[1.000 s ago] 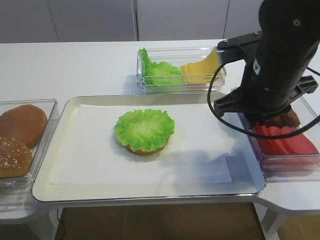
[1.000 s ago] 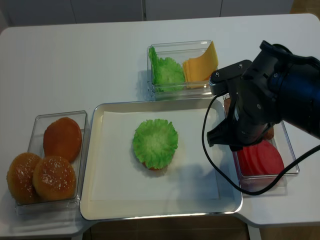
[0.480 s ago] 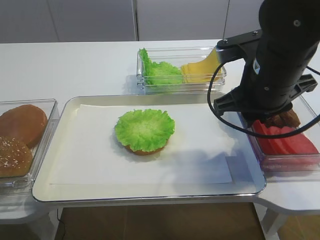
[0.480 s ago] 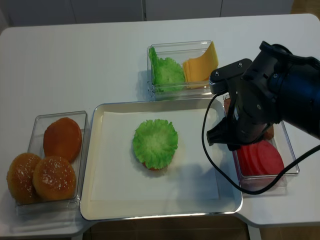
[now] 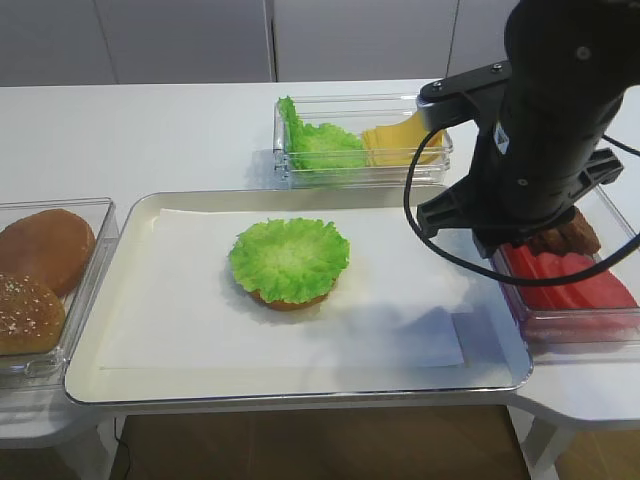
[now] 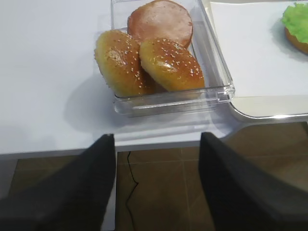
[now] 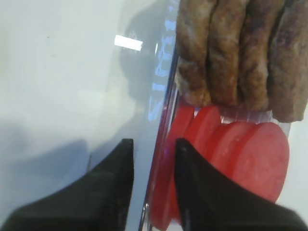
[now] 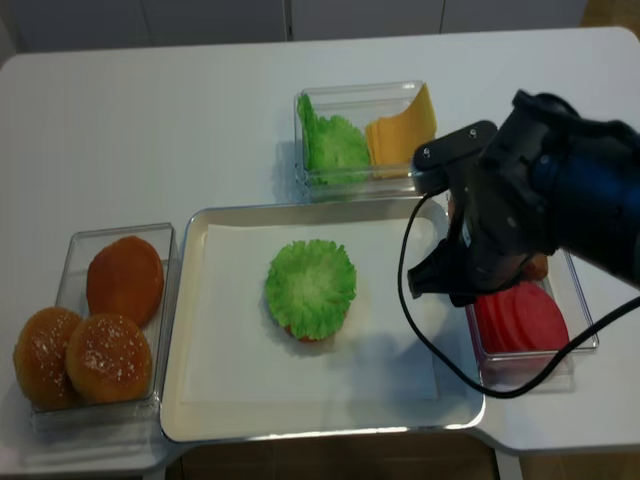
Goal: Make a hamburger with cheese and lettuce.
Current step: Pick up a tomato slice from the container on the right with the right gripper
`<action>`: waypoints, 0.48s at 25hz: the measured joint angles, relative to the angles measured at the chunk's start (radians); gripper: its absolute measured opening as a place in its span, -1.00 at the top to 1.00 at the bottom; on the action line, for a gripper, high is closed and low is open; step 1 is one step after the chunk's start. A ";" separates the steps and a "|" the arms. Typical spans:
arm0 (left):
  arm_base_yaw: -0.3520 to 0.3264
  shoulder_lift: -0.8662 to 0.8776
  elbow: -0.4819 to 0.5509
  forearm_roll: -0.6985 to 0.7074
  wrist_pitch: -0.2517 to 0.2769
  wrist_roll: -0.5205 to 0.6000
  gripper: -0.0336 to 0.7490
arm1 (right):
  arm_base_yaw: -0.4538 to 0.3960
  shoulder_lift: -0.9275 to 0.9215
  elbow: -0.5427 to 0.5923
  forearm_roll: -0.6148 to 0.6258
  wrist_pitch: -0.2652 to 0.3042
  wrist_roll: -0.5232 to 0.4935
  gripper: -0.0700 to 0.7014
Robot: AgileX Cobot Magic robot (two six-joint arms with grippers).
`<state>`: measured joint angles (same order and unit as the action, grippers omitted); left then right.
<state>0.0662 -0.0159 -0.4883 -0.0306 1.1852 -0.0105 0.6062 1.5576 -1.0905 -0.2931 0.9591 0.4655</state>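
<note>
The hamburger is a tan bun base topped by a frilly green lettuce leaf, lying mid-tray on white paper; it also shows in the realsense view. Spare lettuce and yellow cheese slices sit in a clear bin at the back. My right arm hangs over the tray's right edge and hides its gripper there. In the right wrist view my right gripper is narrowly open and empty, straddling the side bin's wall beside red tomato slices. My left gripper is part open and empty off the table's front edge.
A silver tray holds the paper. A clear bin on the left holds brown buns. The right bin holds tomato slices and brown patties. A black cable loops off the right arm over the tray.
My right arm has shifted a little to the left, toward the tray. The hamburger and bins have not moved.
</note>
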 joint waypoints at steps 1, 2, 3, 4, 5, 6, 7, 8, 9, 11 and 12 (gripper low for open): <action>0.000 0.000 0.000 0.000 0.000 0.000 -0.13 | 0.004 0.000 0.000 -0.006 0.000 0.007 0.22; 0.000 0.000 0.000 0.000 0.000 0.000 -0.13 | 0.006 0.000 0.000 -0.013 0.000 0.018 0.22; 0.000 0.000 0.000 0.000 0.000 0.000 -0.13 | 0.006 0.000 0.000 -0.018 0.000 0.023 0.22; 0.000 0.000 0.000 0.000 0.000 0.000 -0.12 | 0.006 0.000 0.000 -0.019 0.000 0.025 0.22; 0.000 0.000 0.000 0.000 0.000 0.000 -0.12 | 0.006 0.000 0.000 -0.023 0.000 0.028 0.23; 0.000 0.000 0.000 0.000 0.000 0.000 -0.12 | 0.006 0.000 0.000 -0.025 0.000 0.029 0.23; 0.000 0.000 0.000 0.000 0.000 0.000 -0.12 | 0.006 0.000 0.000 -0.025 0.000 0.029 0.23; 0.000 0.000 0.000 0.000 0.000 0.000 -0.12 | 0.006 0.000 0.000 -0.025 0.000 0.030 0.23; 0.000 0.000 0.000 0.000 0.000 0.000 -0.12 | 0.006 0.000 0.000 -0.025 0.000 0.032 0.23; 0.000 0.000 0.000 0.000 0.000 0.000 -0.12 | 0.006 0.000 0.000 -0.027 0.000 0.032 0.23; 0.000 0.000 0.000 0.000 0.000 0.000 -0.12 | 0.006 0.000 0.000 -0.029 0.000 0.032 0.23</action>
<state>0.0662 -0.0159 -0.4883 -0.0306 1.1852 -0.0105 0.6123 1.5576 -1.0905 -0.3225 0.9591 0.4980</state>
